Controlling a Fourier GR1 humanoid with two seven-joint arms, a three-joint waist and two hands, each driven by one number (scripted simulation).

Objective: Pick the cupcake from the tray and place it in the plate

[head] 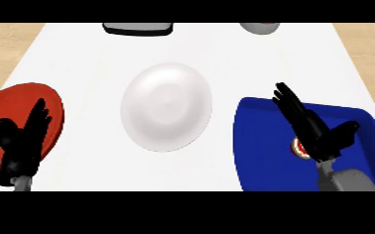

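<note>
Blue tray (264,144) sits at the right of the white counter (88,69), and the cupcake (299,148) is in it, only a small red, brown and white sliver showing beside the palm of the right robot hand (316,135). That hand hangs over the tray with its fingers (290,104) stretched straight toward the far edge and its thumb spread to the side. It is released and grasps nothing, and since the palm hides most of the cupcake I cannot tell whether the two touch. The white plate (167,106) lies in the middle of the counter, apart from the tray, and the cupcake is not on it. The left robot hand (26,134) rests open, fingers up, at the left edge over a red plate (29,91). Along the far edge a dark flat thing (138,28) and a grey thing (259,27) are cut off by the view

By my reading the task is barely begun: the hand is placed at the cupcake, but the grasp, the lift, the carry across to the white plate and the set-down all remain
</note>
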